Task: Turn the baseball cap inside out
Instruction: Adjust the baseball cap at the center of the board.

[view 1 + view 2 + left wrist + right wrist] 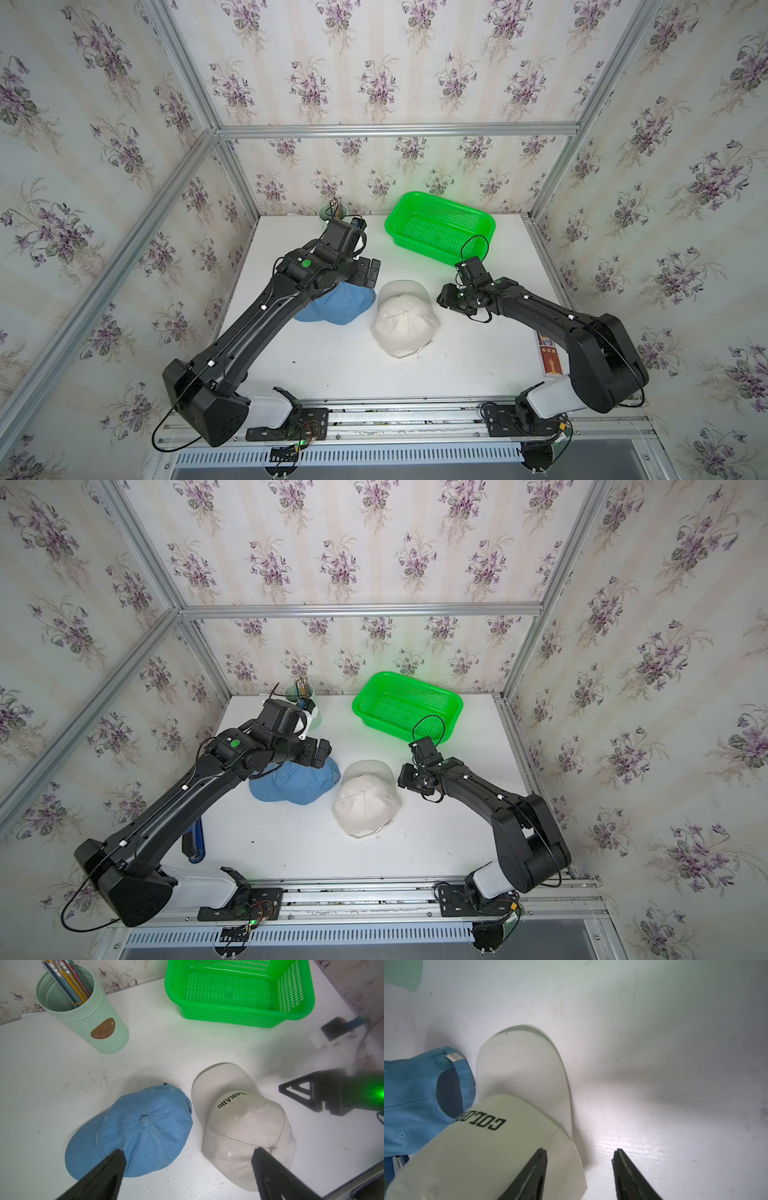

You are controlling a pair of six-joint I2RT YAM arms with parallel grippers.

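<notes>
White cap (245, 1132), crown up on the table (332, 365), reads COLORADO; blue cap (141, 1132) just beside. Mint cup (99, 1028), tag perhaps "Sweet", holds pencils (68, 982). Green basket (228, 1016) behind. Left gripper (189, 1152) spread wide above both caps. Right gripper (580, 1150) half-spread at the white cap's edge, pinching nothing.

- A robot test cell, dressed as a domestic room, is indicated.
- An aluminium profile frame (395, 131) is seen enclosing a white table (332, 365).
- Floral wallpaper (374, 62) is fixed to the panels.
- A left arm (249, 328) and a right arm (540, 311) are mounted at a front rail (395, 415).
- Household props are set out: pencil cup (83, 1022), green basket (228, 1016), blue cap (145, 1126), white cap (245, 1132).
</notes>
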